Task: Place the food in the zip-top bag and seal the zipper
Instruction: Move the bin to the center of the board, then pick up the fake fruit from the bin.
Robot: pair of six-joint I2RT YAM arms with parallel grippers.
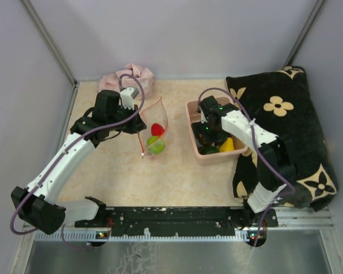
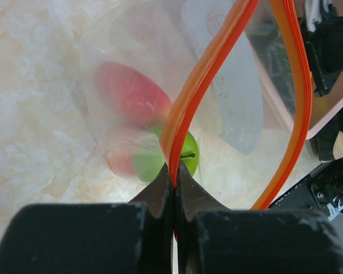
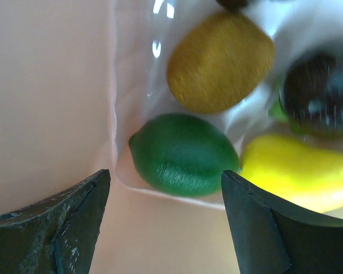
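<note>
The clear zip-top bag (image 1: 154, 128) lies open mid-table, with a red fruit (image 1: 156, 129) and a green apple (image 1: 155, 145) inside. My left gripper (image 1: 138, 123) is shut on the bag's red-orange zipper strip (image 2: 186, 108) and holds that lip up; the fruits show through the plastic (image 2: 126, 94). My right gripper (image 1: 208, 137) is open, low in the pink tub (image 1: 192, 117), its fingers either side of a dark green lime (image 3: 183, 154). Beside the lime lie a brown fruit (image 3: 220, 60), a yellow piece (image 3: 300, 177) and a dark purple ball (image 3: 320, 91).
A pink cloth (image 1: 128, 77) lies at the back left. A black flowered cushion (image 1: 286, 125) fills the right side, touching the tub. Grey walls close the table on three sides.
</note>
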